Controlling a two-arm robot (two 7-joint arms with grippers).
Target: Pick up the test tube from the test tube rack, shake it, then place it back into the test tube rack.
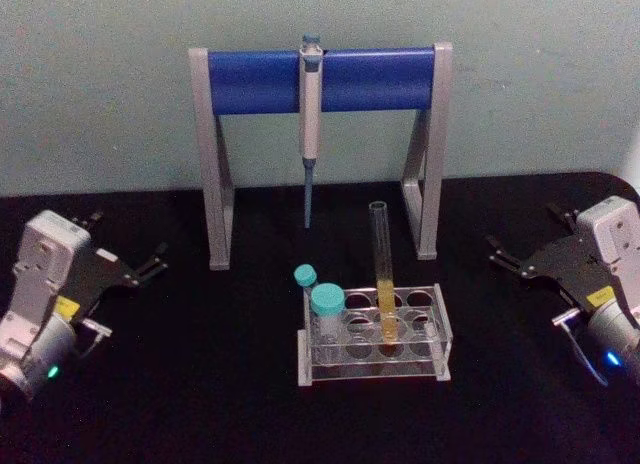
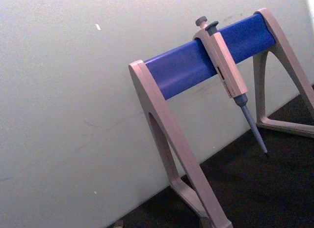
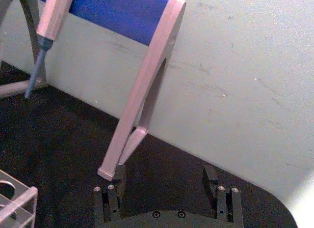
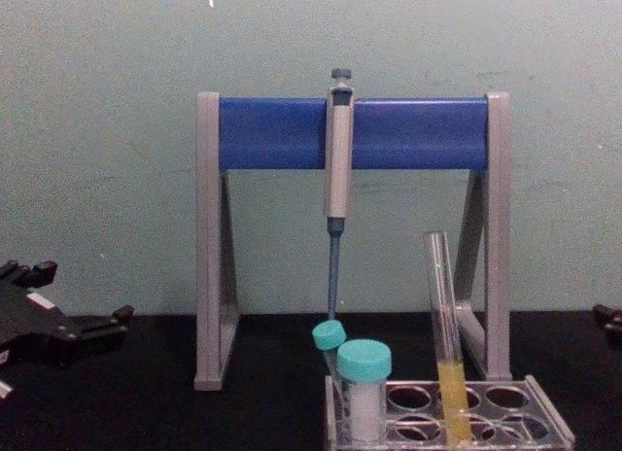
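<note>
rack (image 1: 441, 336) with upright tube (image 1: 380, 252) between distant open left gripper (image 1: 126, 240), open right gripper (image 1: 524, 234)

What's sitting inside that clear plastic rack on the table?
The test tube rack holds the test tube, upright with yellow liquid in its lower part, and two teal-capped vials at its left end. The rack's clear walls leave the tube's lower part and the larger vial's contents visible.

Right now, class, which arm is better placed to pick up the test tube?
Likely right. The right gripper, open, is nearer the test tube; teal-capped vials stand between the tube and the left gripper.
</note>
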